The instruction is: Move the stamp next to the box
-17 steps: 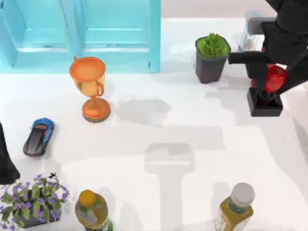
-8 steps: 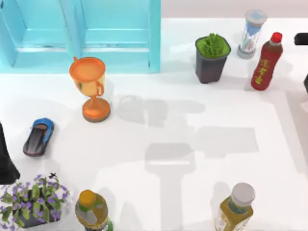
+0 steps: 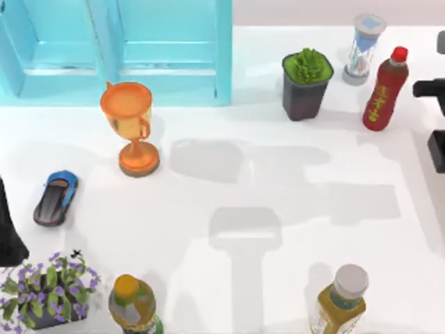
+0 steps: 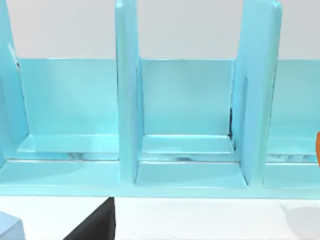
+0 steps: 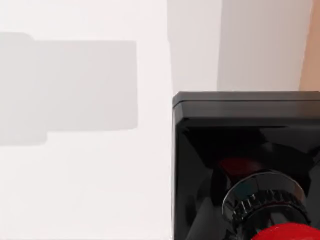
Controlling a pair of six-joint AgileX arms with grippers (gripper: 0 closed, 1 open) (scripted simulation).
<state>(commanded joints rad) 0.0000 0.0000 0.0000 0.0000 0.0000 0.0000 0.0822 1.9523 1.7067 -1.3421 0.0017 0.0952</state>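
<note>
Stamp (image 5: 247, 165) carried under the right claw (image 3: 438, 111) at the counter's (image 3: 278, 202) right edge, apparently gripped by its red knob; fingers themselves unseen. Left arm (image 3: 8, 229) parked at left. Lift done; travel to the blue box (image 3: 118, 49), far left, and set-down remain.

Three bottles: one red (image 3: 384, 90) nearest the right pincer (image 3: 437, 118), two yellow (image 3: 342, 300) (image 3: 132, 304) farther off. Two plants (image 3: 306, 82) (image 3: 49, 289). One trophy (image 3: 130, 126), car (image 3: 55, 197), hourglass (image 3: 364, 47), stamp (image 5: 247, 165), box (image 3: 118, 49).
</note>
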